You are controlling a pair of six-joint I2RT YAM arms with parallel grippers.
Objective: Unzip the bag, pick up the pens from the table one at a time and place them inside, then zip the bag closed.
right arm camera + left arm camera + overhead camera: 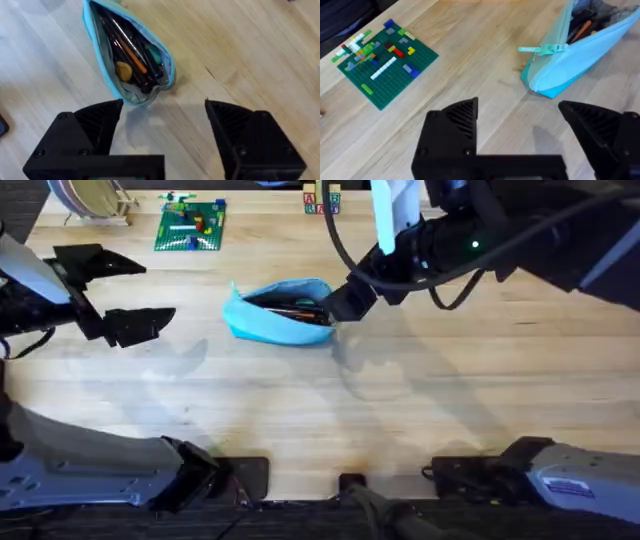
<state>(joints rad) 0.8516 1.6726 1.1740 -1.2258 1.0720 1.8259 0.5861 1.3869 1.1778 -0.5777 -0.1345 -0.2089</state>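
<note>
The light-blue bag (270,325) lies unzipped in the middle of the table (400,420), its mouth gaping. Both pens are inside it: the orange one (133,55) and a black one (116,34) lie among other dark items. My right gripper (345,300) hovers just off the bag's right end, open and holding nothing, and the bag (107,80) sits just beyond my right gripper (162,112) in the right wrist view. My left gripper (155,292) stands open and apart to the bag's left. The left wrist view shows the bag (585,60) and its zipper pull tab (542,49).
A green brick baseplate (190,227) with small bricks lies at the back left, also seen from the left wrist as the baseplate (385,65). A wooden rack (90,200) stands in the far left corner. Small letter blocks (322,202) sit at the back centre.
</note>
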